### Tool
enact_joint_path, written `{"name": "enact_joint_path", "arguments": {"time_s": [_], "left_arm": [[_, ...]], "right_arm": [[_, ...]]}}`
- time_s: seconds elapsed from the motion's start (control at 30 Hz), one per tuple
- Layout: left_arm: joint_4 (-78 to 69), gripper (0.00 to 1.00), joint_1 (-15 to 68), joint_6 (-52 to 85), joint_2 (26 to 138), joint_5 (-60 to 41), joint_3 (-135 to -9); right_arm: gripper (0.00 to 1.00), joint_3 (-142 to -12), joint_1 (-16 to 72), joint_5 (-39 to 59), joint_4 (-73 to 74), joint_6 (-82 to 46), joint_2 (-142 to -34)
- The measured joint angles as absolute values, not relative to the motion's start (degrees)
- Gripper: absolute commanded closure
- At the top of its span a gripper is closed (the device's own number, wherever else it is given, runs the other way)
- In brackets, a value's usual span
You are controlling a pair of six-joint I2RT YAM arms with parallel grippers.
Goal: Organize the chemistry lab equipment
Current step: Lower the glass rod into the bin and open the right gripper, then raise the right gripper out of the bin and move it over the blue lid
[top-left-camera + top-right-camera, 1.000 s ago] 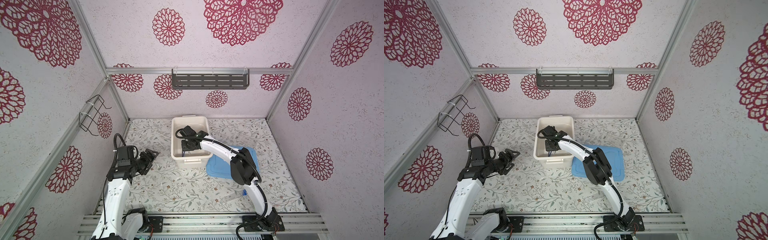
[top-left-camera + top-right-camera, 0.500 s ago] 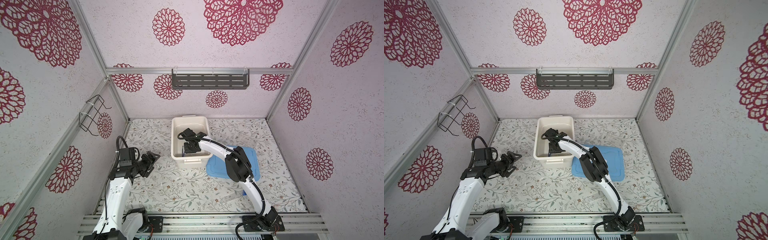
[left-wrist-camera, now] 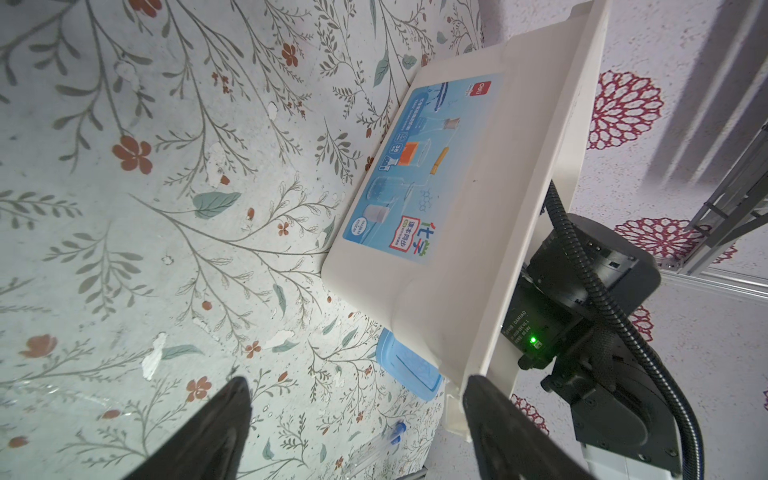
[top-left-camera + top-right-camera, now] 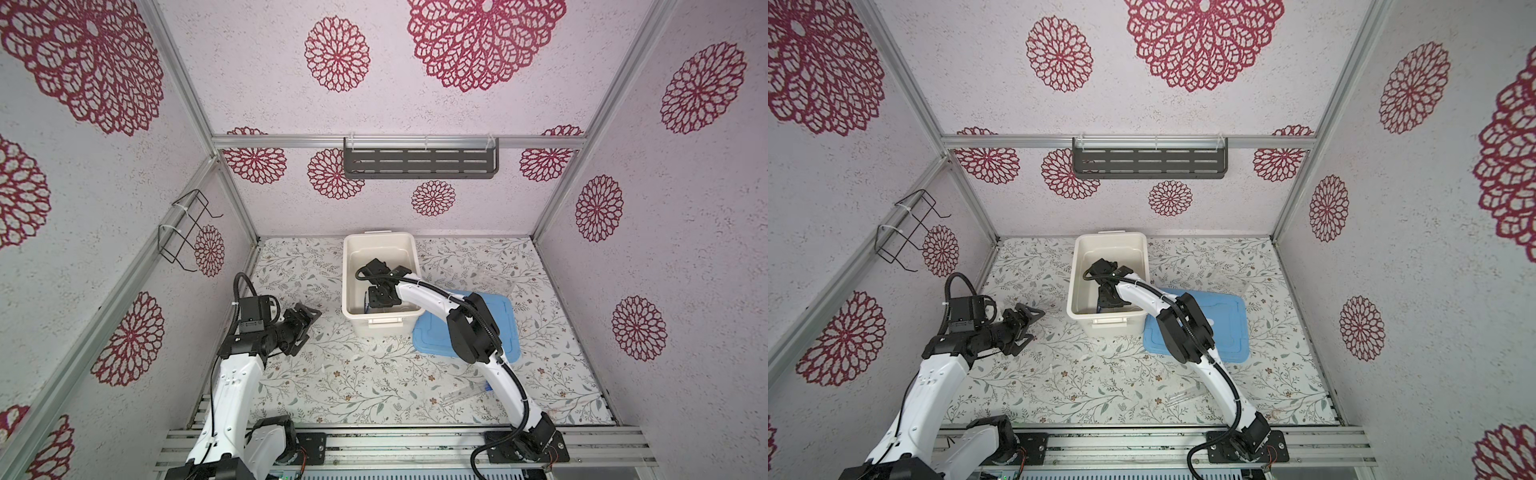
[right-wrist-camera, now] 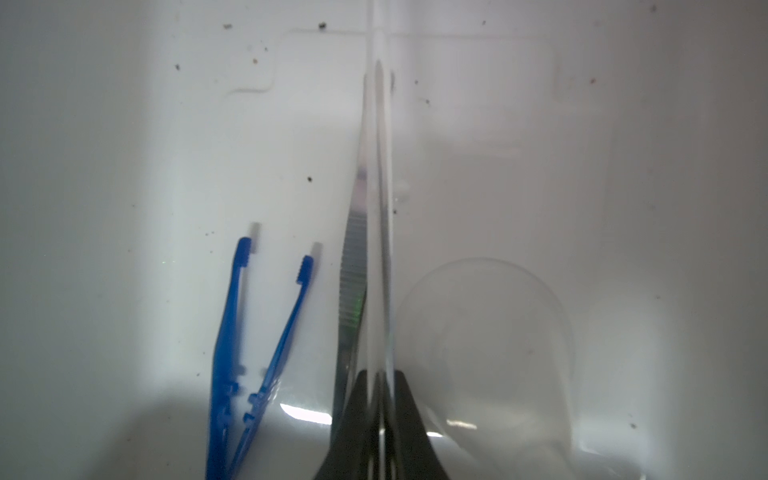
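Stick going into the bin w/ the R gripper [image 5: 376, 376].
R arm has sunk lower in the white bin [image 4: 348, 266] over the last sec. Its jaws are pinched tight on the thin marked stick [image 5: 376, 166], which is inside the bin btwn the blue tweezers [image 5: 245, 332] & clear dish [image 5: 486, 340] already there, so drop-off looks close. L gripper [image 4: 308, 321] is spread wide, empty, over the table [image 4: 332, 382] beside the bin. One capped tube [image 4: 463, 397] is left out front. Bin sticker [image 3: 415, 166] reads "deli", "化学".
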State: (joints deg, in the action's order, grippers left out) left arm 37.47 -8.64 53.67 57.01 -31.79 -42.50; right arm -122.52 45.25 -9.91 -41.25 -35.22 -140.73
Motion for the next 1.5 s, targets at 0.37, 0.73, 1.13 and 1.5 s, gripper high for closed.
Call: {"name": "enact_joint_path", "arguments": {"time_s": [0.37, 0.73, 1.13, 1.5], "left_arm": [[44.05, 0.14, -15.86, 46.44, 57.78, -31.44, -47.4], [45.28, 0.15, -16.95, 44.31, 58.96, -29.63, -48.6], [40.88, 0.17, -17.02, 44.31, 63.92, -29.06, -52.56], [38.76, 0.18, -15.4, 44.14, 66.61, -28.84, -52.69]], "right_arm": [[0.77, -121.25, 45.23, -10.83, -39.0, -35.16, -140.25], [0.67, -116.71, 45.15, -9.87, -36.21, -29.36, -124.7], [0.61, -86.32, 44.49, -15.0, -28.08, -17.39, -83.77], [0.53, -62.24, 35.05, -17.26, -31.42, -21.56, -66.89]]}}
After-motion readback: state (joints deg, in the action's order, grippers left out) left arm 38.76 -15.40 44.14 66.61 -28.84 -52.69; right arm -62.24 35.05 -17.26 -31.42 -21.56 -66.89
